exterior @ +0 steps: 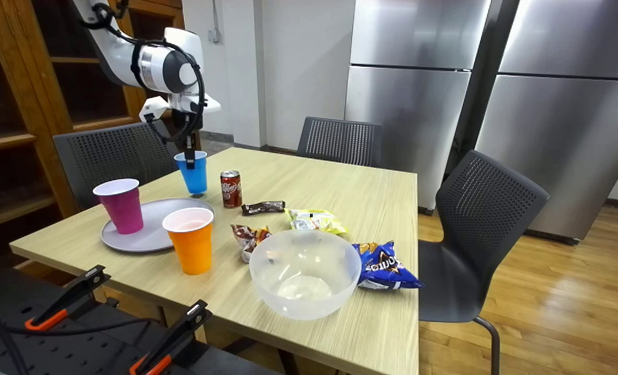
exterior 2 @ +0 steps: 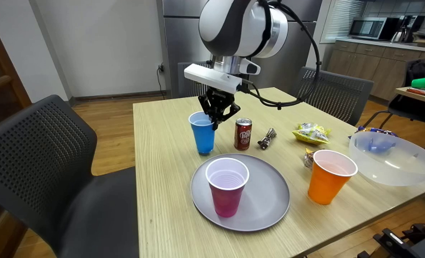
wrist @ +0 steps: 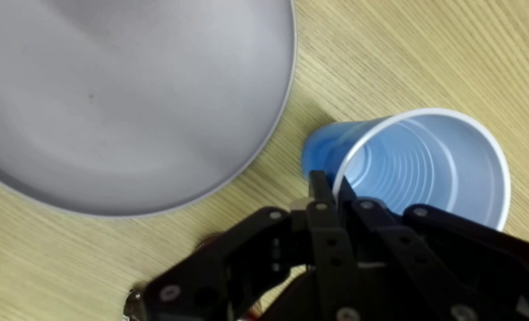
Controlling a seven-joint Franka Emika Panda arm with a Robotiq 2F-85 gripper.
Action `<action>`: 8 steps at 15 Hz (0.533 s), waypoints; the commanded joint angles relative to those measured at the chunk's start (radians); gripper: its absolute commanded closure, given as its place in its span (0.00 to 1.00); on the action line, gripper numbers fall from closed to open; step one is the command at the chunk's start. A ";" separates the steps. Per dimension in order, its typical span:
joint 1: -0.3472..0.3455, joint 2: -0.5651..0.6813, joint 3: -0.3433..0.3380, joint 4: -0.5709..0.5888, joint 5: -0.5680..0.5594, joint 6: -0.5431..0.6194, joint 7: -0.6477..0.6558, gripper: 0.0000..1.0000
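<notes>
My gripper (wrist: 334, 183) is shut on the near wall of the blue cup (wrist: 407, 151), one finger inside the rim and one outside. In both exterior views the blue cup (exterior: 196, 179) (exterior 2: 201, 138) leans slightly, and I cannot tell whether its base touches the table. A grey plate (wrist: 157, 111) lies close beside the cup, and a magenta cup (exterior 2: 227, 200) stands on it. On the cup's other side is a dark red soda can (exterior 2: 243, 134), mostly hidden behind the gripper in the wrist view.
An orange cup (exterior: 189, 250) stands near the table's edge, by a translucent bowl (exterior: 305, 276). Around the bowl lie a brown snack bag (exterior: 247, 239), a yellow bag (exterior: 317, 221) and a blue chip bag (exterior: 384, 265). A dark wrapped bar (exterior 2: 267, 138) lies near the can. Chairs (exterior 2: 33, 161) surround the table.
</notes>
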 commanded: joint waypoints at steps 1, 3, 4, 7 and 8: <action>-0.016 -0.083 0.019 -0.100 0.013 0.037 -0.039 0.99; -0.021 -0.119 0.021 -0.151 0.015 0.057 -0.053 0.99; -0.024 -0.136 0.023 -0.175 0.015 0.063 -0.063 0.99; -0.029 -0.187 0.026 -0.251 0.016 0.082 -0.092 0.99; -0.033 -0.203 0.029 -0.276 0.019 0.087 -0.104 0.99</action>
